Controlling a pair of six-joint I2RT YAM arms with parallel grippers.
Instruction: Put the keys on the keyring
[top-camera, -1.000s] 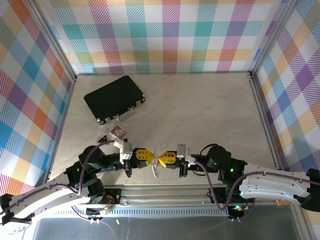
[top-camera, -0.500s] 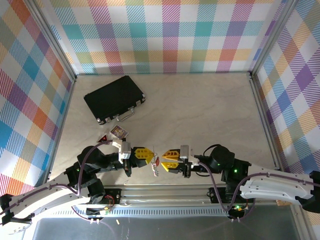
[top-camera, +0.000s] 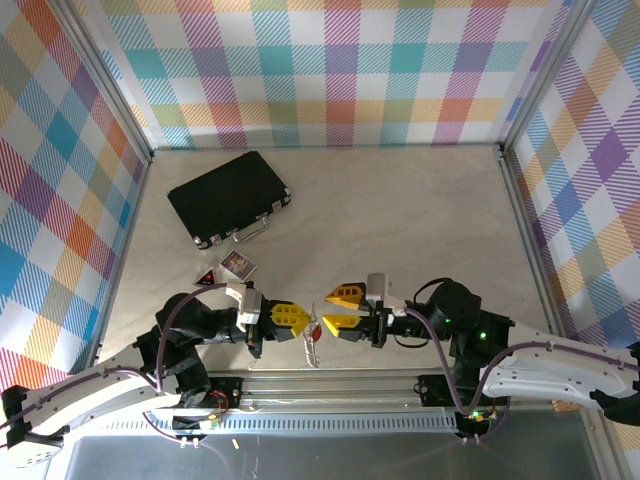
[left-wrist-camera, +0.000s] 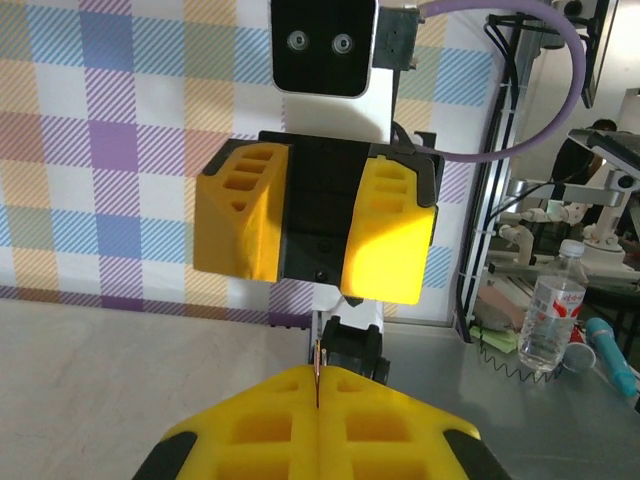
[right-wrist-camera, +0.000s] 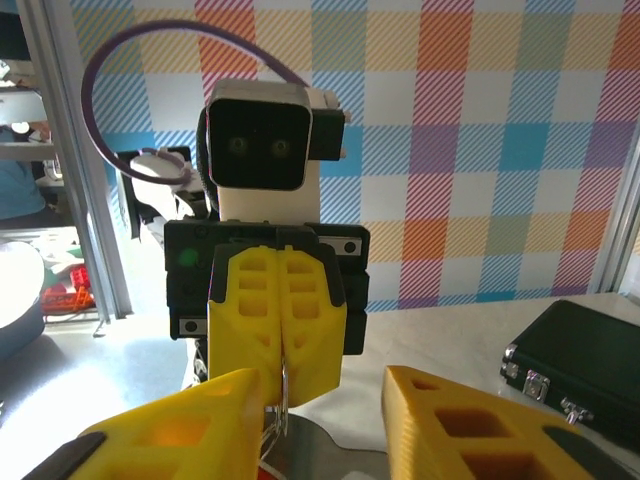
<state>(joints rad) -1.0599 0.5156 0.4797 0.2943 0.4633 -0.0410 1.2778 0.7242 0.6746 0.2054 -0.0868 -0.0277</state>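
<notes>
Close to the near edge of the tabletop (top-camera: 400, 220), the two hands meet tip to tip.

The left hand (top-camera: 297, 320) is clenched tight. It pinches the top of the keyring (top-camera: 312, 348). The keyring hangs from those tips, with its long side pointing down. In the top view it trails toward the near edge.

The red key (top-camera: 315, 330) sits below the silver loop of the keyring, clear of the left hand's tips. I cannot tell if the key is threaded on the loop or just lying against it.

The right hand (top-camera: 333, 309) is just beside the keyring, on the other side from the left hand. Its two yellow fingers stand apart and hold nothing.

From the right wrist, the left hand (right-wrist-camera: 281, 330) looks straight back at the camera. The silver loop of the keyring (right-wrist-camera: 281, 395) dangles under its shut tips, in line with the gap between the right hand's own fingers. From the left wrist, the right hand (left-wrist-camera: 318, 230) faces back with its fingers spread.

So I think the right hand is the free one for the next move. It would have to reach straight across and a little down.

Far off at the back left lies the black case (top-camera: 228, 197), well apart from both hands.
</notes>
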